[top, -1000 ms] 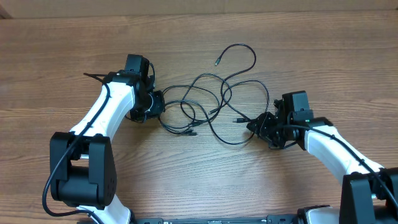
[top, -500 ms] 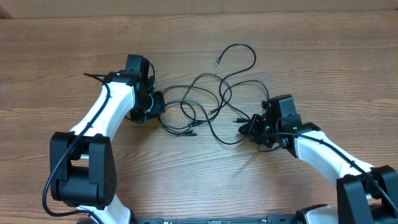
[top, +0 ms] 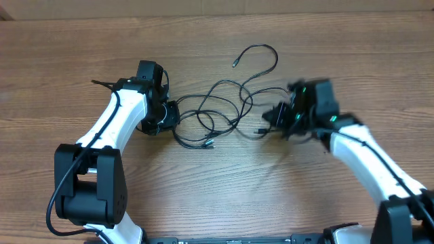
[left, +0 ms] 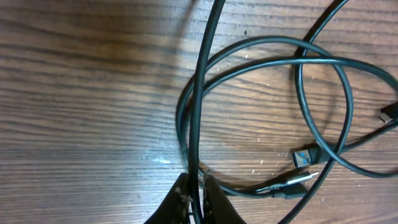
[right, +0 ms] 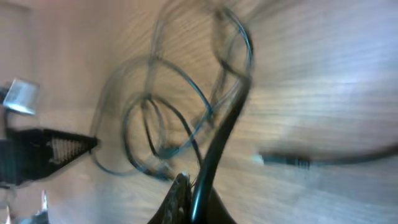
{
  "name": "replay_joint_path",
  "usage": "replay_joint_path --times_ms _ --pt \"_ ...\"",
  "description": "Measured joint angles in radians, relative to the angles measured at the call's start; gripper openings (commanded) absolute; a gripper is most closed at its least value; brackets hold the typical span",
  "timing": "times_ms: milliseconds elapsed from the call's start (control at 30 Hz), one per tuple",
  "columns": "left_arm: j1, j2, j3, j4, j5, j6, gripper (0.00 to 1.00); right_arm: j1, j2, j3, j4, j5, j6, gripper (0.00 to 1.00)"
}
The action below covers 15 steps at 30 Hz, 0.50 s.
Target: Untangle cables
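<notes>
The cables [top: 227, 102] are thin black wires looping in a tangle at the table's middle, with a silver-tipped plug [top: 236, 66] at the far end and another [top: 209, 143] near the front. My left gripper [top: 173, 116] is shut on a cable at the tangle's left side; in the left wrist view the cable [left: 198, 118] runs up from between the fingers [left: 196, 190]. My right gripper [top: 274, 116] is shut on a cable at the tangle's right side and is blurred by motion; the right wrist view shows the cable [right: 217, 140] held between its fingers [right: 194, 193].
The wooden table [top: 217, 190] fills the view. A cardboard-coloured strip [top: 217, 8] runs along the far edge. A loose plug [right: 292, 162] lies to the right of the right gripper in its wrist view.
My right gripper has moved away from me and slightly left, lifting its cable; the loop that lay in front of it is pulled up out of place. The left arm has not moved.
</notes>
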<state>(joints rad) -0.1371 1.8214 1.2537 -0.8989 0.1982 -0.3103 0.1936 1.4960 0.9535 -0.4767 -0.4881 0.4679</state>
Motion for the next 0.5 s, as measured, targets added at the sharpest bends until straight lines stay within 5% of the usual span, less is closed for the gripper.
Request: replay_joint_path --times_ms 233,500 --pt "0.000 0.000 0.000 0.000 0.000 0.000 0.04 -0.017 -0.020 0.486 -0.375 0.159 -0.192 0.04" --pt "0.000 0.000 0.000 -0.074 -0.165 -0.024 0.04 -0.034 -0.032 0.926 -0.455 0.519 -0.268 0.04"
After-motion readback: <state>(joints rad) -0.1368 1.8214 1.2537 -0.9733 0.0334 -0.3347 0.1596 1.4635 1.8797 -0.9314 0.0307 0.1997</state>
